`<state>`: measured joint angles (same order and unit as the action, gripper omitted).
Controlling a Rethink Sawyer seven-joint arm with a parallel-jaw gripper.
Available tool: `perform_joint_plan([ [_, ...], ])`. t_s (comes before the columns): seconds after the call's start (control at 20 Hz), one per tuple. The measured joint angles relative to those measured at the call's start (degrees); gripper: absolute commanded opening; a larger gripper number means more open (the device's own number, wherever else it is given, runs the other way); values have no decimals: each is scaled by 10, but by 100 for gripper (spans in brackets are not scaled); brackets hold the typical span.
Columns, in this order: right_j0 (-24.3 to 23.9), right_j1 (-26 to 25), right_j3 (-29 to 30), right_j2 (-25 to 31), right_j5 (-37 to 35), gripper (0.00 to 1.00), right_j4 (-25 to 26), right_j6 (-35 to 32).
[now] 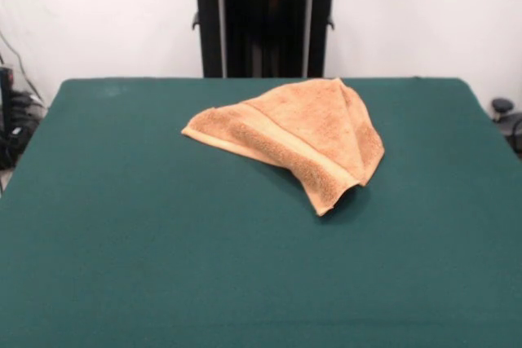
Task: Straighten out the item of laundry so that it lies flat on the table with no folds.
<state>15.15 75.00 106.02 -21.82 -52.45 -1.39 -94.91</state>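
While the claw is staying out of sight, the orange towel [295, 138] is lying folded into a triangle on the green table [122, 242], slightly right of centre, toward the far side.

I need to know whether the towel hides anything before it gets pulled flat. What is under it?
The towel lies folded on the green table; only cloth shows round it. Its lower layers and the covered patch of table cannot be seen.

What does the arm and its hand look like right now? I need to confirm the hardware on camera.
Neither the arm nor its hand shows. Only the black pedestal appears behind the table, with pale upright rails and a rounded black top edged by a strip of red. The towel lies untouched.
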Motion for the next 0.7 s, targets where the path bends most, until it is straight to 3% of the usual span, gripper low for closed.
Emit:
perform_joint_plan([
  [0.4,0,-1,42,0,45,100,-4,0],
  [0.7,-13,-16,85,5,103,100,-40,0],
])
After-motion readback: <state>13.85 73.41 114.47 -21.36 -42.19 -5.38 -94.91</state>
